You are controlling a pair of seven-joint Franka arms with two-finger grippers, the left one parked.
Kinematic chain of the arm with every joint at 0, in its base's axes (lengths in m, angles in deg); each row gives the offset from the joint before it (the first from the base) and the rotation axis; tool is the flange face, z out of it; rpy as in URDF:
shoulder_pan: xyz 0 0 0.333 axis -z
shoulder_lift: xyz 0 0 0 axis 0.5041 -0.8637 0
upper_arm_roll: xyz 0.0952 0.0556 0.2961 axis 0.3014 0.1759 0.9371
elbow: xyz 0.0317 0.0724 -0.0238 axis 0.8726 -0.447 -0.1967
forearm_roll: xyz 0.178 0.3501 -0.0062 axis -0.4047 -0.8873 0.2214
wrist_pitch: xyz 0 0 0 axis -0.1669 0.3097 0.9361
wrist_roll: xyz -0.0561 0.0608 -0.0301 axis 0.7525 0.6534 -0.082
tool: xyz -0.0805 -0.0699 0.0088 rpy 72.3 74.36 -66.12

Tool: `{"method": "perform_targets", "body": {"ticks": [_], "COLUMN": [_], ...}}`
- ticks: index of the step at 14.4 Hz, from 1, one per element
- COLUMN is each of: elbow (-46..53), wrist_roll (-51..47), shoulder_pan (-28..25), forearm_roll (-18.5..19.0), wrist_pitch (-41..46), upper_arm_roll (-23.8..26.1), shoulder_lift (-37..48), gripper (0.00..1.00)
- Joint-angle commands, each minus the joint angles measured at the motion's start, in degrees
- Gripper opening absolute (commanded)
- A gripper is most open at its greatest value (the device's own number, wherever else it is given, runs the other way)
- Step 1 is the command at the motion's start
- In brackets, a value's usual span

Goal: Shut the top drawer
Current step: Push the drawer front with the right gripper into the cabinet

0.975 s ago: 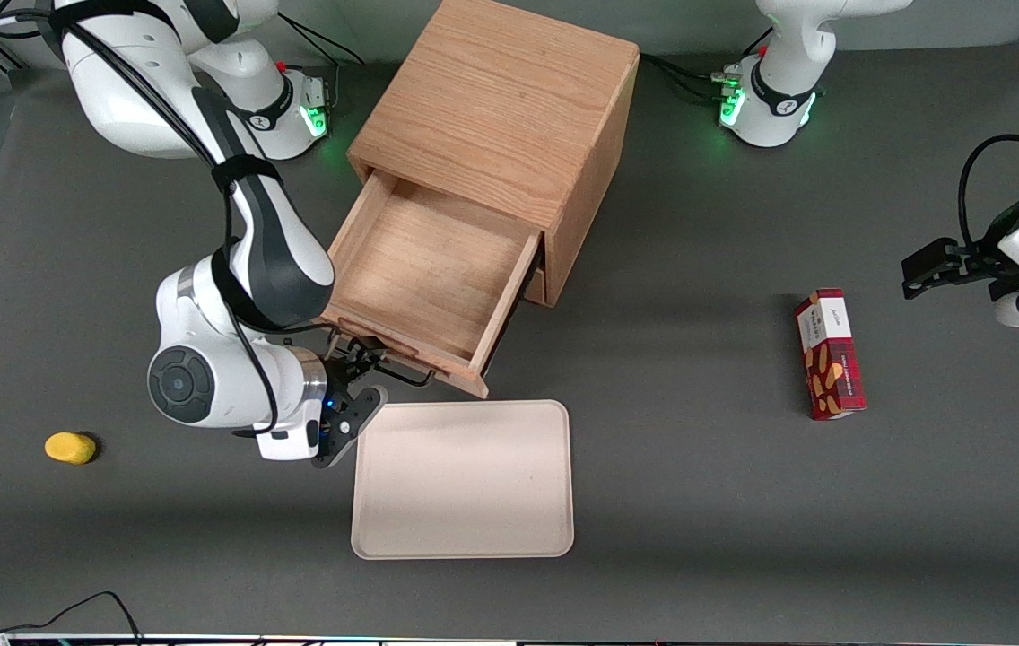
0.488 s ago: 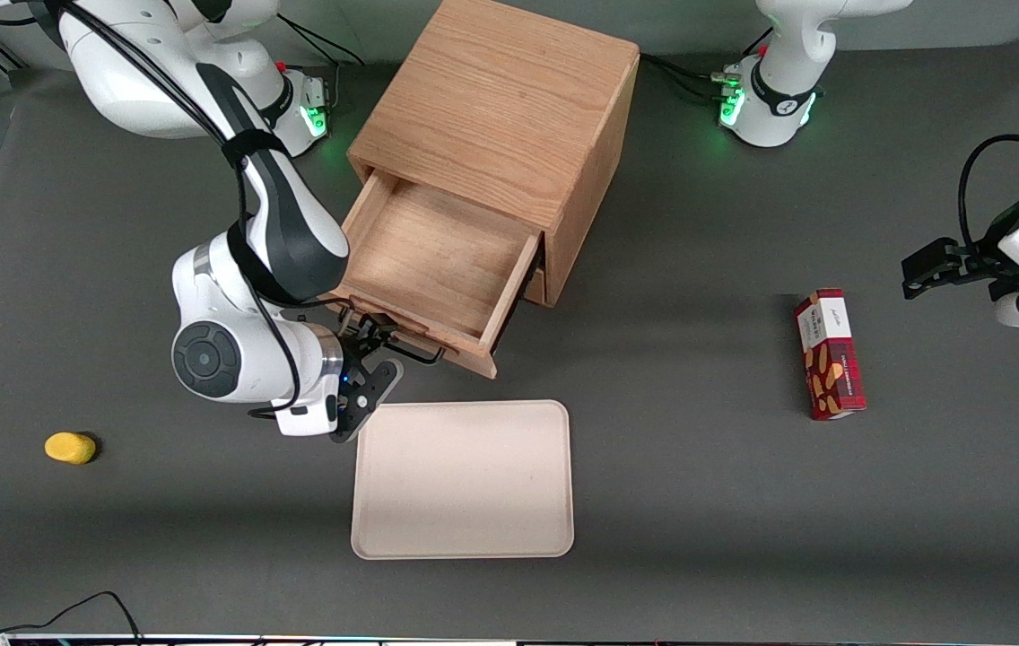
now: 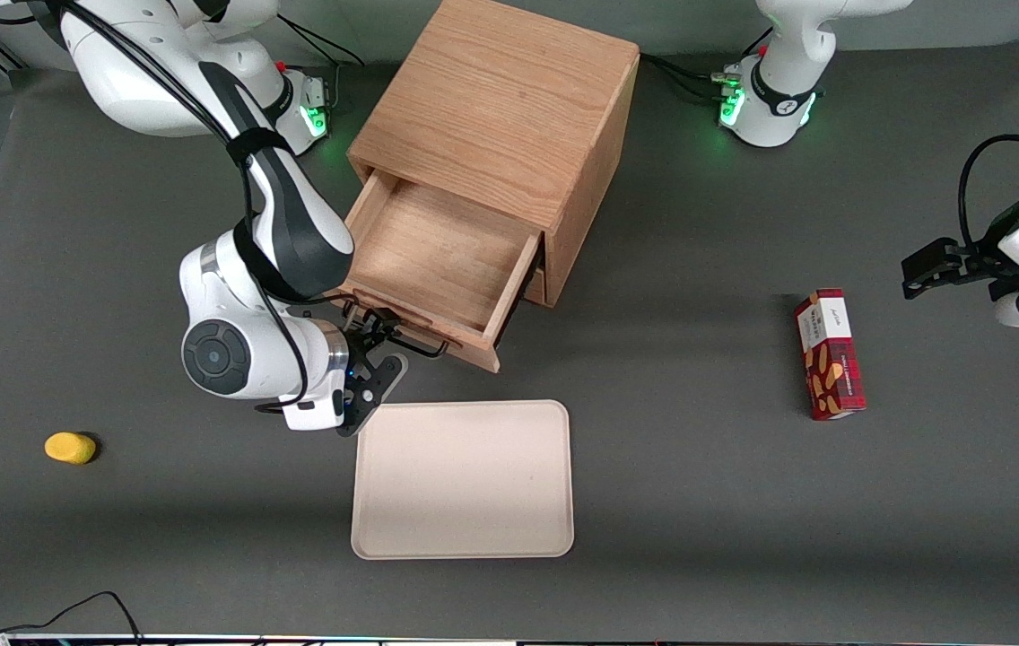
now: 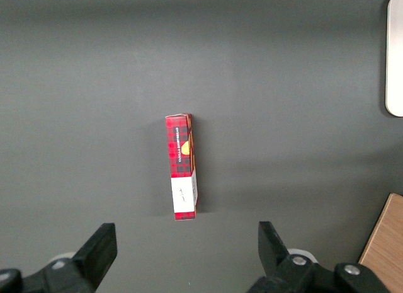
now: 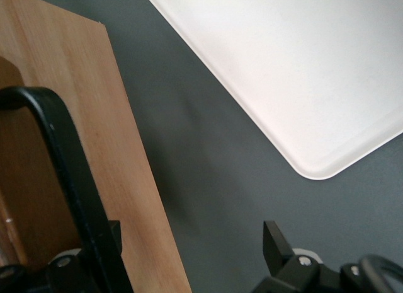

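Observation:
The top drawer of the light-oak cabinet stands partly pulled out, and its inside is bare. Its black bar handle is on the drawer front facing the front camera. My right gripper is open and sits at the drawer front by the handle, at the end toward the working arm. In the right wrist view the drawer front and the handle lie by one finger. The other finger is over bare table, and the gripper holds nothing.
A cream tray lies on the table just nearer the camera than the drawer, and also shows in the right wrist view. A red snack box lies toward the parked arm's end. A yellow object lies toward the working arm's end.
The drawer has slid part way into the cabinet. My gripper has moved with the drawer front toward the cabinet, away from the tray.

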Motion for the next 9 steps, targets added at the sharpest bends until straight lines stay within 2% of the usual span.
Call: {"method": "perform_targets", "body": {"ticks": [1, 9], "elbow": [-3.5, -5.6], "wrist_roll": [-3.2, -4.7], "shoulder_pan": [1.0, 1.4], "forearm_roll": [1.4, 2.2], "wrist_pitch": [0.2, 0.3], "upper_arm_roll": [2.4, 4.2], "shoulder_lift": [2.8, 3.8], "gripper": [1.0, 1.0]}}
